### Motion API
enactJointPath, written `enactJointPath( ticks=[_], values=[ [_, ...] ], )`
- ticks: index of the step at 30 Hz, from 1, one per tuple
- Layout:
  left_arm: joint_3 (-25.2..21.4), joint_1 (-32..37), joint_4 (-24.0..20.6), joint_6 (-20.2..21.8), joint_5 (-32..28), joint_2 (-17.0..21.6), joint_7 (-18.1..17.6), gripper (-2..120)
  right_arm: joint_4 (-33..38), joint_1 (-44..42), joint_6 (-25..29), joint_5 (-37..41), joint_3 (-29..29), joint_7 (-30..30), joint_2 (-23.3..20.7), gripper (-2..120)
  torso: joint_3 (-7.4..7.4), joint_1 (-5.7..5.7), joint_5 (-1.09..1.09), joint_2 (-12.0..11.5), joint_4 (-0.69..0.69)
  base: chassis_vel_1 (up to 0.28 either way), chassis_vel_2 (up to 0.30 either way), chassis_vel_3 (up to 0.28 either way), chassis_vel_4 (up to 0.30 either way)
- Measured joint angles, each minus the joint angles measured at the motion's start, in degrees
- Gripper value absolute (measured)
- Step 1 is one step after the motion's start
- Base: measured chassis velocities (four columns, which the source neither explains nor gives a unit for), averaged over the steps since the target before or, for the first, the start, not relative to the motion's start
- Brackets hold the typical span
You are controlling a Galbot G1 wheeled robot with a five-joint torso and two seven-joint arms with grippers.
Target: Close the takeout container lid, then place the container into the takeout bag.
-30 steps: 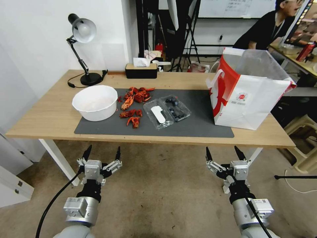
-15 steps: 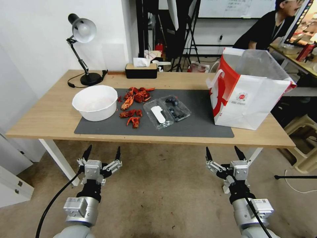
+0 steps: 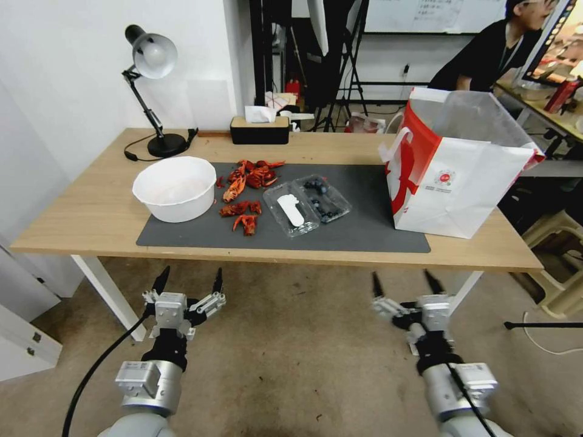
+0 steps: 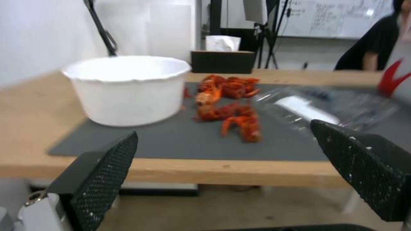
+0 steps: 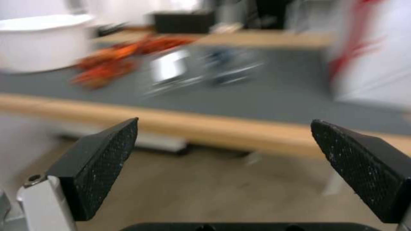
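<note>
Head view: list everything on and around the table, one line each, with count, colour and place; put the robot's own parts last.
takeout container: one, clear with dark blueberries, lying open mid-mat
lid: one, clear with white sticker, flat beside the berry half, nearer the crayfish
takeout bag: one, white with red sides, standing at the table's right end
bowl: one, white, on the mat's left end
crayfish: several pieces, red, between bowl and container
mat: one, dark grey, on the table
lamp: one, black, back left corner
tissue box: one, black, back edge
left end effector: open, below the table's front edge
right end effector: open, below the front edge
</note>
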Motion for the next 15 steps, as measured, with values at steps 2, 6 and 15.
enactJointPath(
  ticks=[2, 6, 15],
  values=[
    [1.6, 0.2, -2.3, 2.8, -4.8, -0.1, -1.1, 100, 0.2, 0.0, -1.6, 0.8, -1.7, -1.1, -0.1, 100, 0.0, 0.0, 0.0, 0.0, 0.0, 0.0, 0.0, 0.0, 0.0],
    [2.8, 0.3, -3.0, 3.2, -8.2, -0.3, -1.1, 100, 0.2, 0.0, -1.7, 0.9, -1.9, -1.2, -0.2, 100, 0.0, 0.0, -0.01, 0.0, -0.01, 0.0, 0.0, 0.0, 0.0],
    [2.7, 0.4, -2.5, 2.8, -8.1, -0.3, -0.3, 100, -0.1, 0.2, -1.5, 0.8, -1.9, -1.1, -0.4, 100, 0.0, 0.0, 0.0, 0.0, -0.01, 0.0, 0.0, 0.0, 0.0]
  ],
)
